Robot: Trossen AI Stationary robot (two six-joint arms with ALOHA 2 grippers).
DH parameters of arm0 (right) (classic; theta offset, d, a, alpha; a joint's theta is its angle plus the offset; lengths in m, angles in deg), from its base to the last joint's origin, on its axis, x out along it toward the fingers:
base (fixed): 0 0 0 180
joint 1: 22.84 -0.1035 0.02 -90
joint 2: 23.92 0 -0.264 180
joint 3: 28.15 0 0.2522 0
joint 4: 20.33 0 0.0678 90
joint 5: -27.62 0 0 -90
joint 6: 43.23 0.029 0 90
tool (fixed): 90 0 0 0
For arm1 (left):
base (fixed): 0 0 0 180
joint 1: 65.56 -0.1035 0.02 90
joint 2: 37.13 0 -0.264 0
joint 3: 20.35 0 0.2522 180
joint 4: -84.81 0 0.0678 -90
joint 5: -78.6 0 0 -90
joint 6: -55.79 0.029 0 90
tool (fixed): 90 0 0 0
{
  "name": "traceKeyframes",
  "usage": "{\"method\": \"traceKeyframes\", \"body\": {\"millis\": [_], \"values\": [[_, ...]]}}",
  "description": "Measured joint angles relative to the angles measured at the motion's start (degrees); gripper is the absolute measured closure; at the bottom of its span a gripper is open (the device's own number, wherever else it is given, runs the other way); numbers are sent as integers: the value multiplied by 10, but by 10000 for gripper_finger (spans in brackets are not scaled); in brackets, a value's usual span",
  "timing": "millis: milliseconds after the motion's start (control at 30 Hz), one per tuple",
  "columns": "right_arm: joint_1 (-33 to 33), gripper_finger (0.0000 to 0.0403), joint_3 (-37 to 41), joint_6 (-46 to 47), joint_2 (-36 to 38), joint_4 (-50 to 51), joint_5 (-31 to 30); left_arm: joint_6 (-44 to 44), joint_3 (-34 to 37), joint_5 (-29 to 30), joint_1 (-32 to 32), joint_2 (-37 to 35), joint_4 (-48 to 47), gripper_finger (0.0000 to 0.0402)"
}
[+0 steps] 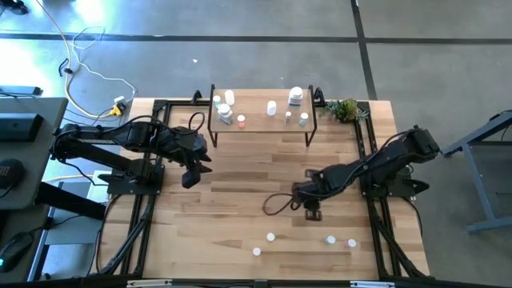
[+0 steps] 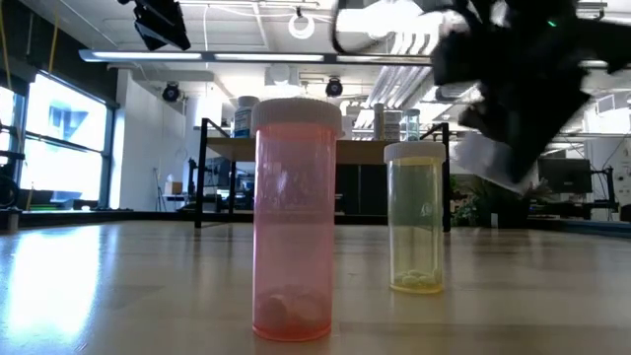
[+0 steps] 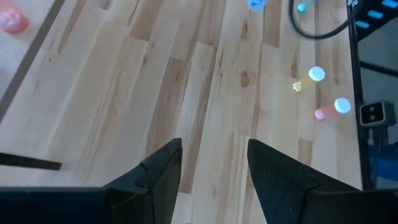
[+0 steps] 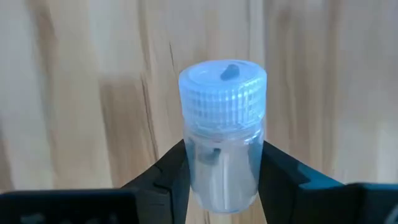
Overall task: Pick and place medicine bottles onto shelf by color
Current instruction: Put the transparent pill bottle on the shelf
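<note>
Right pincer is closed on a small clear bottle w/ a pale blue cap; both fingers press its sides below the ribbed cap, bottle upright btwn them. In the high view this pincer sits right of centre over the table, nearer the near edge than the shelf, w/ a black cable loop just to its left.

Left pincer is open w/ a clear gap btwn its fingers, nothing in it, bare planks below. From above it hangs on the left side of the table, near the shelf's left end but apart from it.

Near edge of the table: four loose bottles. Two white-capped ones and sit left of the right pincer's line; a teal one and a pinkish one sit close together to the right. The low view shows a pink-tinted bottle closest, a yellow-tinted one a bit farther and to its right, both upright w/ white caps.

Shelf stands at the far edge, centre. It carries approx. eight bottles: a cluster at its left end, one near the middle, and a group at the right end incl. a bigger white one. Cap colours there mostly white, the rest too small to tell. A green plant sprig lies just right of the shelf.
</note>
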Motion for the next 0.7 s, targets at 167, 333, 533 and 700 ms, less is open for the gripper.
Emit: {"method": "traceKeyframes", "body": {"millis": [167, 333, 533, 700], "values": [[0, 274, -37, 46, 0, -55, -61, 45, 0, 0, 0, 0, 0, 227], [7, 274, -57, 84, 0, -117, -111, 88, 0, 0, 0, 0, 24, 227], [41, 274, -74, 122, 0, -187, -145, 116, -2, -1, -7, 0, 91, 227], [76, 274, -97, 107, 0, -228, -144, 143, -20, -2, -35, 8, 130, 227]]}}
